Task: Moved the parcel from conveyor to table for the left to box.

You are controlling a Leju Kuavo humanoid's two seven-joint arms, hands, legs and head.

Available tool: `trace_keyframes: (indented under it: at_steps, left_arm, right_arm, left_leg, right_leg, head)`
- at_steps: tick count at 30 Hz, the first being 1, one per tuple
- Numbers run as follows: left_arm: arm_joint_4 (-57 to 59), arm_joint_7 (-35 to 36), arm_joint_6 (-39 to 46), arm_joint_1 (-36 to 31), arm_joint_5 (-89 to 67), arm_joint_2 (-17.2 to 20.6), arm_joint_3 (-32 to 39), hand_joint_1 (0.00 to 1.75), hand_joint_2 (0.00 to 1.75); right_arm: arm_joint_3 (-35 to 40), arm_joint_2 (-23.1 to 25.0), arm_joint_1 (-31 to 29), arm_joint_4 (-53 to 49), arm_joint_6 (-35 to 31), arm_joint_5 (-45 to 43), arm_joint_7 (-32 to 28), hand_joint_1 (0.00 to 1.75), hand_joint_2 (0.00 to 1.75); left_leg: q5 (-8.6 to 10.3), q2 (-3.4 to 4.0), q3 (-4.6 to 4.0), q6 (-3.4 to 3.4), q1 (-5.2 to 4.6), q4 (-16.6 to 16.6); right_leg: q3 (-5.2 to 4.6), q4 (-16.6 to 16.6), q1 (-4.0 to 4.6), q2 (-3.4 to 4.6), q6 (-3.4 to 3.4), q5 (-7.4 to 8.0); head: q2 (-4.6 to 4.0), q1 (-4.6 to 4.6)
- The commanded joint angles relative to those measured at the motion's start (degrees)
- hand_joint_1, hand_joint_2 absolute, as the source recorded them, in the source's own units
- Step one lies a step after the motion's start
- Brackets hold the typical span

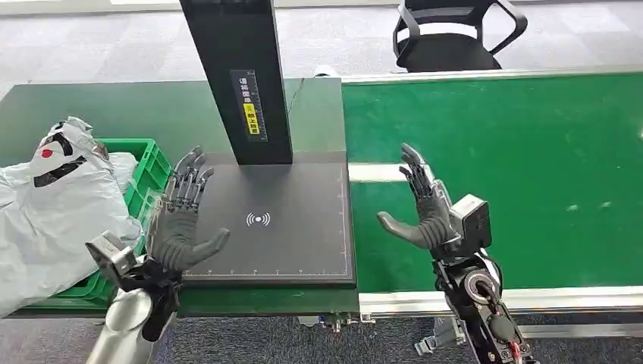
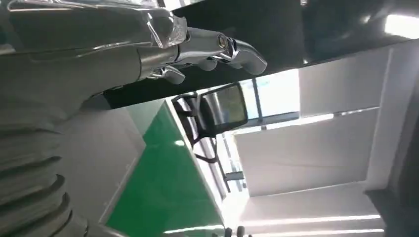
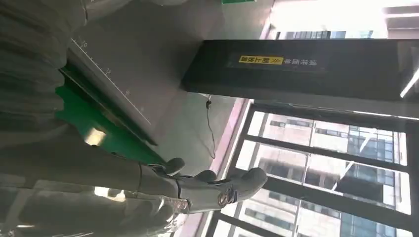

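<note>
Parcels, grey poly bags point(image 1: 45, 205), lie heaped over the green crate point(image 1: 155, 163) at the table's left end. From the head view, the left hand point(image 1: 180, 216) hovers spread and empty over the black scanner pad point(image 1: 280, 220); the right hand point(image 1: 425, 208) hangs spread, empty, above the green conveyor point(image 1: 531, 174). Left wrist view: fingers point(image 2: 237, 49) extended, holding nothing. Right wrist view: fingers point(image 3: 237, 182) likewise.
</note>
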Motion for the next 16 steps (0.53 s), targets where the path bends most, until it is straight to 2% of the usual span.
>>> trace_keyframes:
  at_steps: [1,7,12,13,15,16]
  left_arm:
    - [7.09,4.10,-1.52,-0.68,0.74,0.55,-2.60,0.00,1.75]
    - [17.17,4.61,-4.33,-2.05,2.70,0.17,-3.73,0.00,1.75]
    - [21.03,4.28,-5.02,-4.24,4.40,-0.75,-3.67,0.00,1.75]
    - [20.99,4.53,-5.21,-4.37,4.62,-1.09,-3.78,0.00,1.75]
    - [21.18,5.52,-5.30,-4.75,4.84,-1.38,-4.19,0.00,1.75]
    - [21.33,5.70,-5.05,-4.96,4.74,-1.31,-4.36,0.00,1.75]
  right_arm:
    - [0.55,0.50,-2.41,5.71,1.59,-1.13,1.33,0.00,1.75]
    - [3.05,1.94,-6.50,14.88,7.52,-7.71,5.06,0.00,1.75]
    - [4.96,2.94,-9.28,18.06,7.08,-8.91,6.68,0.00,1.75]
    - [5.10,2.91,-9.14,18.03,6.78,-8.93,7.02,0.00,0.00]
    - [5.75,2.61,-9.03,18.33,6.49,-9.03,8.47,0.00,0.00]
    - [5.79,2.53,-8.94,18.45,6.19,-9.11,8.62,0.00,1.75]
  left_leg:
    - [0.04,-0.05,0.14,0.15,-0.02,-0.13]
    - [0.07,0.05,0.23,0.15,-0.02,-0.21]
    - [0.06,0.06,0.15,0.16,-0.01,-0.15]
    - [0.04,0.04,0.12,0.13,0.00,-0.09]
    - [0.05,-0.04,0.11,0.14,0.00,-0.11]
    - [0.04,-0.09,0.09,0.12,0.00,-0.08]
  right_leg:
    - [0.14,-0.13,0.03,-0.06,-0.18,0.04]
    - [0.20,-0.20,0.03,0.04,-0.18,0.10]
    - [0.12,-0.14,0.04,0.05,-0.20,0.10]
    - [0.10,-0.09,0.04,0.02,-0.16,0.06]
    - [0.11,-0.11,0.05,-0.05,-0.18,0.05]
    - [0.11,-0.09,0.04,-0.10,-0.15,0.03]
  head:
    - [0.00,0.00]
    - [0.00,0.00]
    - [0.00,0.02]
    - [0.00,0.00]
    - [0.00,0.02]
    - [0.00,0.00]
